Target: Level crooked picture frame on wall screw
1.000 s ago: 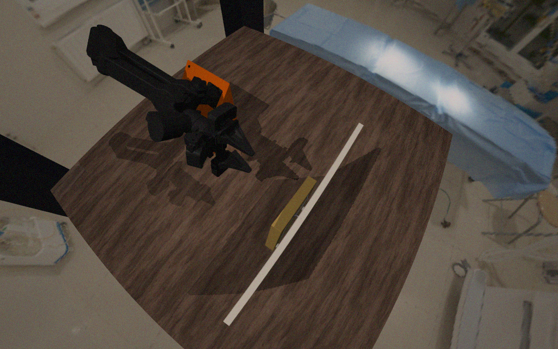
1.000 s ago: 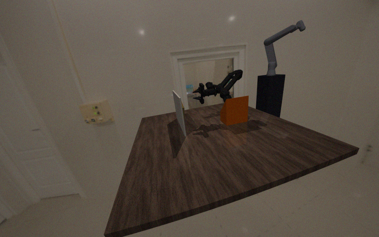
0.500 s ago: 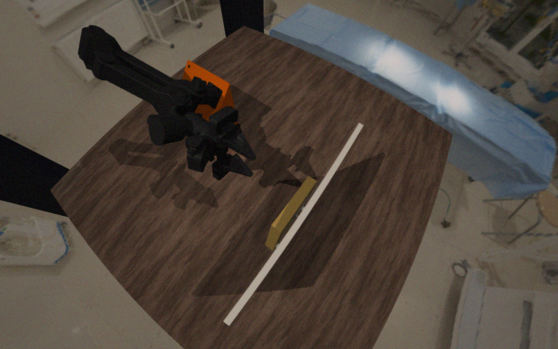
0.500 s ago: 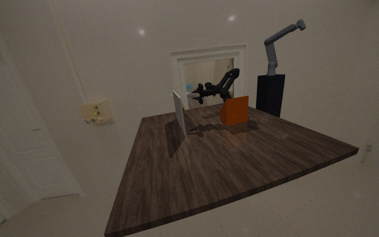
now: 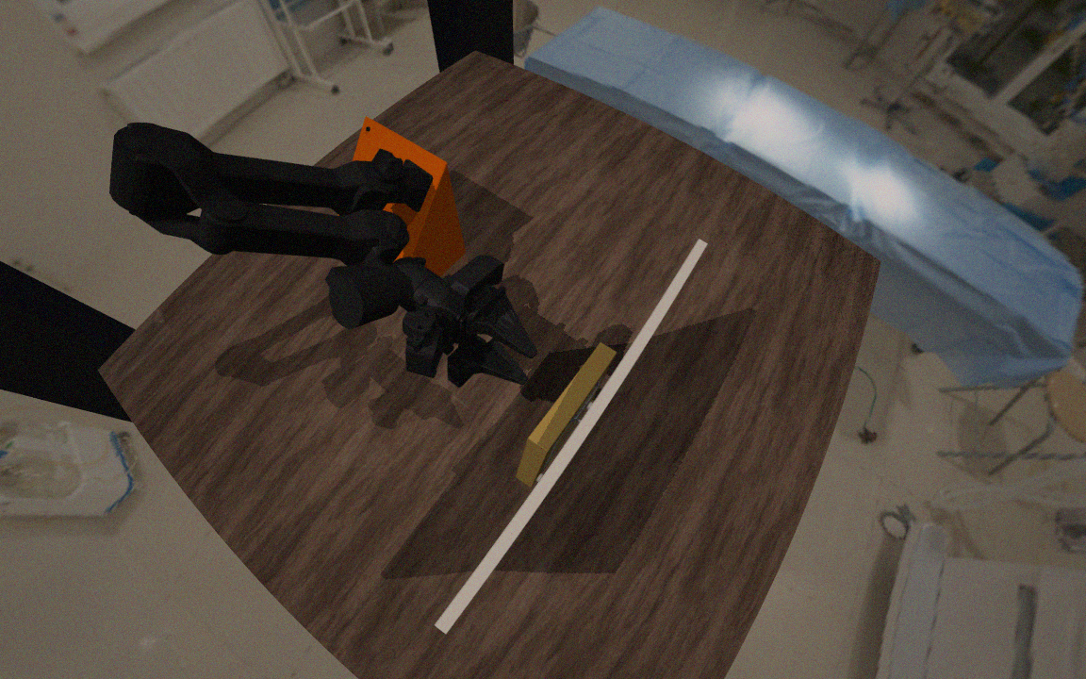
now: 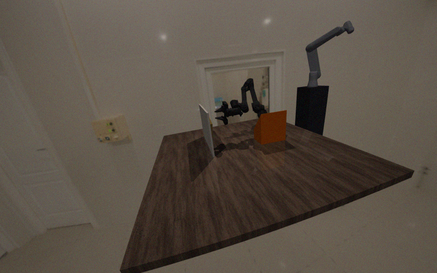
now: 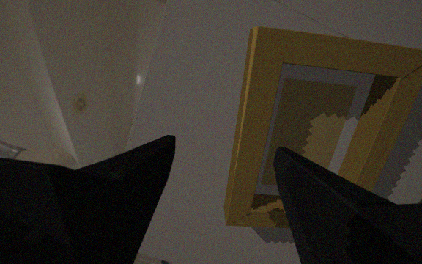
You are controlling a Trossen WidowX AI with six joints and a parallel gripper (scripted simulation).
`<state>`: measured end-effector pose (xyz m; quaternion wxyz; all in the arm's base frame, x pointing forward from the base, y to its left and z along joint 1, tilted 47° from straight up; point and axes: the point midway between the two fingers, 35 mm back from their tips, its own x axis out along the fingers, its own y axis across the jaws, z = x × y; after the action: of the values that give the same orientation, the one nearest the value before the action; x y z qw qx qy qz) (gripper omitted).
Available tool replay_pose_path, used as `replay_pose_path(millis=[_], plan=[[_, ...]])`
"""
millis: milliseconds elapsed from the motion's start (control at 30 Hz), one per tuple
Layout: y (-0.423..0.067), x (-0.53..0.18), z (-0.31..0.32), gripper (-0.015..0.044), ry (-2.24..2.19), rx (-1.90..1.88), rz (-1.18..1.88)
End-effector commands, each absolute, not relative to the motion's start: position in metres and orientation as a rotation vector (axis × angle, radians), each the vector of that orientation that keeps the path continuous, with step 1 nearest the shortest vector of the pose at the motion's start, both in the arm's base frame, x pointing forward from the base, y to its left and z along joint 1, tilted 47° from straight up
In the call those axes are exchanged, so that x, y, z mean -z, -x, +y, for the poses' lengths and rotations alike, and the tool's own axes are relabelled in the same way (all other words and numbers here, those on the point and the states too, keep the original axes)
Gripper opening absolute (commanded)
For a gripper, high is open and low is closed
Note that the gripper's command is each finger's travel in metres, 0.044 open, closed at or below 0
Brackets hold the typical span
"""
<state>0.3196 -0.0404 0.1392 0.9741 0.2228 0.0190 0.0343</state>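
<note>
A yellow picture frame [image 5: 567, 409] [image 7: 255, 121] hangs on the thin white wall panel [image 5: 489, 558] [image 6: 206, 129] that stands upright on the table. In the wrist view the frame looks tilted against the panel. The screw and the metal strip behind it are hidden. My gripper [image 5: 526, 364] [image 6: 216, 114] [image 7: 225, 149] is open and empty. It points at the frame from a short distance, near the frame's far end, and does not touch it. In the wrist view one fingertip overlaps the frame's opening and the other lies over bare wall.
An orange block [image 5: 429, 219] [image 6: 271, 127] stands on the wooden table [image 5: 277, 472] [image 6: 247, 190] behind my arm. A dark pedestal [image 6: 310, 108] carrying a grey arm stands at the table's far corner. A blue-covered bed [image 5: 825, 193] lies beyond the table.
</note>
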Motion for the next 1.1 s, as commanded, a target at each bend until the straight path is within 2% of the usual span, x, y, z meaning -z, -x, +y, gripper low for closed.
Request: replay_pose_path(millis=[0,1067], plan=[[-0.332,-0.123,-0.047,0.0260,-0.444,-0.073,0.042],[-0.365,-0.111,-0.049,0.0260,-0.443,-0.074,0.039]])
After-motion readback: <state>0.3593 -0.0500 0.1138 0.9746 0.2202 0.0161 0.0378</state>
